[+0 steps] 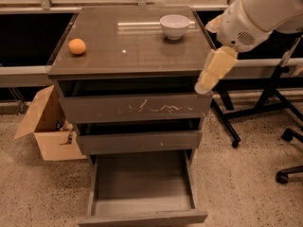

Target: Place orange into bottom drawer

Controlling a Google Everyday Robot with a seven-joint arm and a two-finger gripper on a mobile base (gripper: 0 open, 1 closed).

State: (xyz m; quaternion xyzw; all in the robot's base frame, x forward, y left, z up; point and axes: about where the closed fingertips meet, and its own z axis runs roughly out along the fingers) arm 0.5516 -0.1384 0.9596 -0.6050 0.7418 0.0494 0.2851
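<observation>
The orange (pixel 77 46) sits on the cabinet top (pixel 128 56) near its left edge. The bottom drawer (pixel 142 186) is pulled out and its inside is bare. The scratched top drawer (pixel 135 109) and the middle drawer (pixel 138 142) stand slightly ajar. My gripper (pixel 214 72) hangs from the white arm (pixel 258 15) at the cabinet's right front corner, well above the top edge. It is far to the right of the orange and holds nothing that I can see.
A white bowl (pixel 174 26) stands at the back right of the cabinet top, close to the arm. An open cardboard box (pixel 45 126) sits on the floor to the left. Black stand legs (pixel 246 112) and a chair base (pixel 289 169) are on the right.
</observation>
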